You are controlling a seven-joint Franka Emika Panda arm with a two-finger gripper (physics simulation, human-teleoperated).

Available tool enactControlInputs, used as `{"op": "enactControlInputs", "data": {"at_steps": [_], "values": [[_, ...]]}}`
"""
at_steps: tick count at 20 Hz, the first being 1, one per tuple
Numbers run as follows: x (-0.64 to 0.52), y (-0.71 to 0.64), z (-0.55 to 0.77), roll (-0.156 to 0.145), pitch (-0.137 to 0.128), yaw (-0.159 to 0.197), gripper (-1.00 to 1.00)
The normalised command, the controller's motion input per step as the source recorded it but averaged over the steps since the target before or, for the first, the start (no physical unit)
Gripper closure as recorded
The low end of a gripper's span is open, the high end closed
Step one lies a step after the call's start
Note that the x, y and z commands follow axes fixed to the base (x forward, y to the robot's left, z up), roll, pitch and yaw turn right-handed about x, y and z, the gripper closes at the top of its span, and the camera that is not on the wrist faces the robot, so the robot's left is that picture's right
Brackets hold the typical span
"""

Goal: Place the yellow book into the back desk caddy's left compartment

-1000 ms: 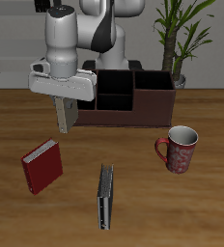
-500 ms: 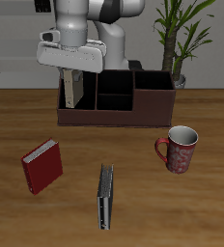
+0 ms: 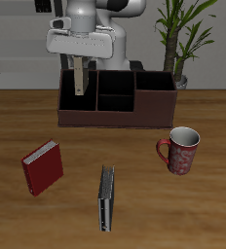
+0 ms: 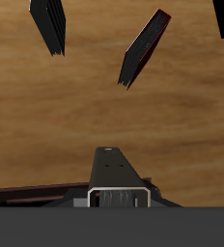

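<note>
My gripper (image 3: 78, 62) is shut on the yellow book (image 3: 78, 78), which hangs upright and edge-on below the fingers. The book's lower end is just above the back desk caddy (image 3: 115, 117), a long dark maroon box with black sections, over its left compartment (image 3: 74, 99). I cannot tell whether the book's lower edge is inside the slot. In the wrist view the book (image 4: 114, 169) shows as a grey slab sticking out from the gripper (image 4: 116, 198), with the caddy's rim (image 4: 27, 197) beside it.
A red book (image 3: 43, 166) lies near the front of the table and shows in the wrist view (image 4: 143, 46). A dark grey-black book (image 3: 106, 196) lies near the front edge. A red mug (image 3: 182, 149) stands in front of the caddy's other end. A potted plant (image 3: 183, 39) stands behind.
The gripper has carried the yellow book up and back, from in front of the caddy's end to above its left compartment. The book now hangs over the slot. Nothing else moved.
</note>
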Motion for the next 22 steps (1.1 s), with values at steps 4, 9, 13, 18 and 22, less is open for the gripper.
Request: {"op": "enactControlInputs", "data": {"at_steps": [4, 9, 13, 18, 22], "values": [[-0.35, 0.09, 0.05, 0.016, -0.006, 0.039, 1.0], [-0.32, 0.01, 0.05, -0.034, 0.007, 0.011, 1.0], [-0.35, 0.04, 0.15, -0.009, -0.041, 0.029, 1.0], [-0.18, 0.03, 0.0, 0.006, -0.012, 0.023, 1.0], [-0.09, 0.05, -0.06, 0.002, 0.008, 0.019, 1.0]]}}
